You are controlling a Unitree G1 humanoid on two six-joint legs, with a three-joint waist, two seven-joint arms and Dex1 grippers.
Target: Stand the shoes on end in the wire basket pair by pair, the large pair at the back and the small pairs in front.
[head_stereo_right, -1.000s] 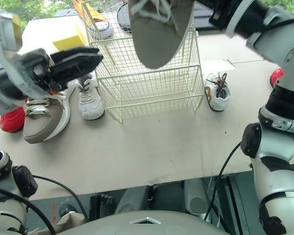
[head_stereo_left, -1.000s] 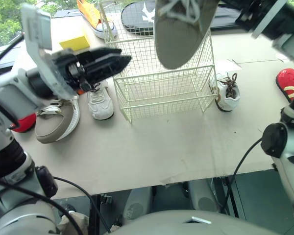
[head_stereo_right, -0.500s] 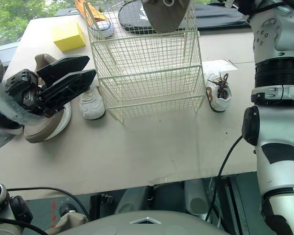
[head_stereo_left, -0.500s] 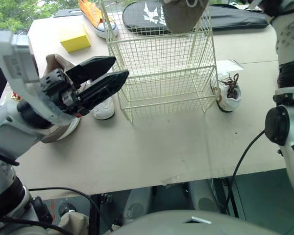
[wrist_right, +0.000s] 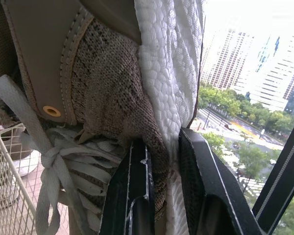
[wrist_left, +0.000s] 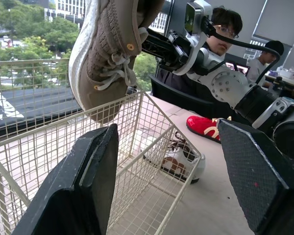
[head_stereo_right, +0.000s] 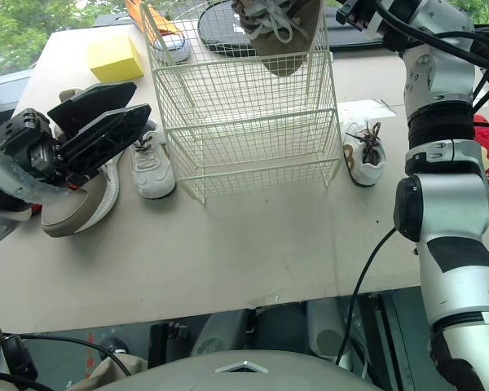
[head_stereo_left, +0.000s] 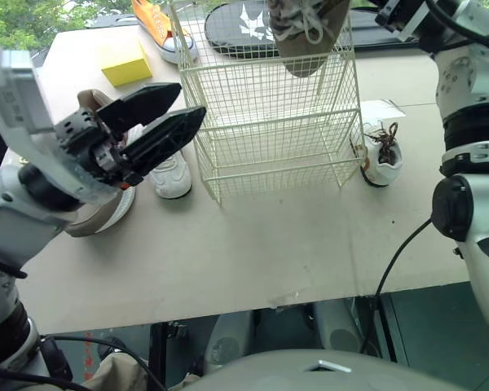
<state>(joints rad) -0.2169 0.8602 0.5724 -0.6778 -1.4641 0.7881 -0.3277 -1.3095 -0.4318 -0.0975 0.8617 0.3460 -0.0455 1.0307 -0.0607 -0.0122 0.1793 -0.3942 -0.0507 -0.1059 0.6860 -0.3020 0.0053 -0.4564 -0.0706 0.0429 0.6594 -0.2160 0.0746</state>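
Right wrist view: my right gripper (wrist_right: 164, 139) pinches the tan shoe (wrist_right: 103, 98).
It hangs toe-down over the wire basket (head_stereo_left: 269, 130); my left gripper (head_stereo_left: 187, 99) is spread wide beside the basket.

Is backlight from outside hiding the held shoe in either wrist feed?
Right wrist view: sky washed out white, yet the tan sneaker in the right gripper shows plainly, laces included. Left wrist view: bright daylight behind, sneaker legible over the wire basket.

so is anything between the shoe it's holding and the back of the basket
Nothing visible. The taupe shoe hangs toe-down in the right gripper above the open, empty wire basket; the open left gripper sits off to its left.
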